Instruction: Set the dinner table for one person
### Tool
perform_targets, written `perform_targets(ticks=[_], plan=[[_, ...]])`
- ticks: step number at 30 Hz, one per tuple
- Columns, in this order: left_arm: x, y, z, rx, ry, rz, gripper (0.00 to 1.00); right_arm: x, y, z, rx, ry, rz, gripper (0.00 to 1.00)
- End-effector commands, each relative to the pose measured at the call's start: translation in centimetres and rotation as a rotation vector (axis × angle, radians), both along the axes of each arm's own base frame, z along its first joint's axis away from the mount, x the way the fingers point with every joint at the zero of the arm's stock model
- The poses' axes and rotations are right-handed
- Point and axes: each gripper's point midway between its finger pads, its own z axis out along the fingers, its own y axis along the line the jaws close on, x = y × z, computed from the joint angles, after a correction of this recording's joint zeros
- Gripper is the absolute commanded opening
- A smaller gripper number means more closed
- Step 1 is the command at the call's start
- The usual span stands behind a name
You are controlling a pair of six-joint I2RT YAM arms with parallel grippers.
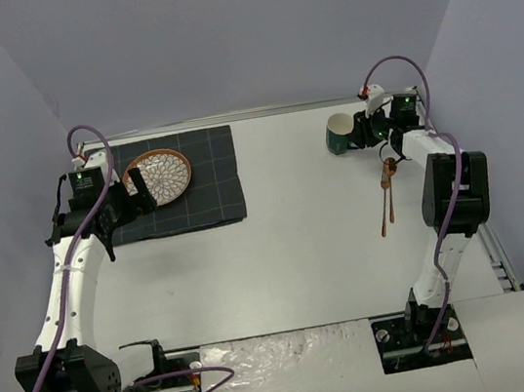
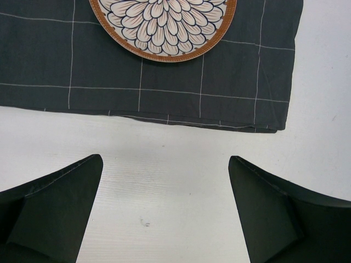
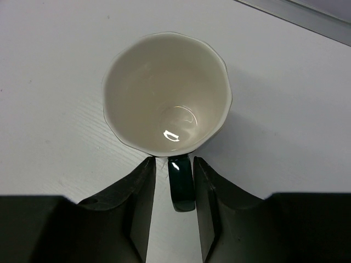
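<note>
The right pincer [image 3: 174,164], barely open astride the mug [image 3: 164,93] handle [image 3: 181,189] at lower centre, should clamp squarely, then lift without tilting.

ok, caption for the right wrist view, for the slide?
Right gripper straddles the dark handle of an empty white-lined mug upright on the dinner table, jaws not yet closed.
</note>
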Motion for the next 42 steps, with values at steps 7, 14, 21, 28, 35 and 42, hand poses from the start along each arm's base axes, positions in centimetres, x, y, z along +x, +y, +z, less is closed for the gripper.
perform_targets(ticks=[7,14,21,28,35,42], plan=[[0.9,0.1,1.5,-0.015,-0.070,0.009,0.97,2.2,0.3,4.4,-0.066,-0.132,0.003,0.15],[0.9,0.0,1.5,-0.015,-0.070,0.008,0.97,2.1,1.2,4.4,-0.096,-0.131,0.006,0.00],[0.9,0.1,1.5,-0.014,-0.070,0.010,0.97,1.4,5.8,7.0,-0.085,-0.192,0.086,0.00],[0.8,0.2,1.6,-0.010,-0.075,0.014,0.97,0.8,12.5,10.4,0.023,-0.272,0.154,0.00],[0.8,0.2,1.6,-0.007,-0.073,0.017,0.97,0.9,19.5,12.3,0.072,-0.320,0.232,0.00],[0.9,0.3,1.6,-0.004,-0.073,0.018,0.97,1.0,24.1,14.3,0.160,-0.378,0.279,0.00]])
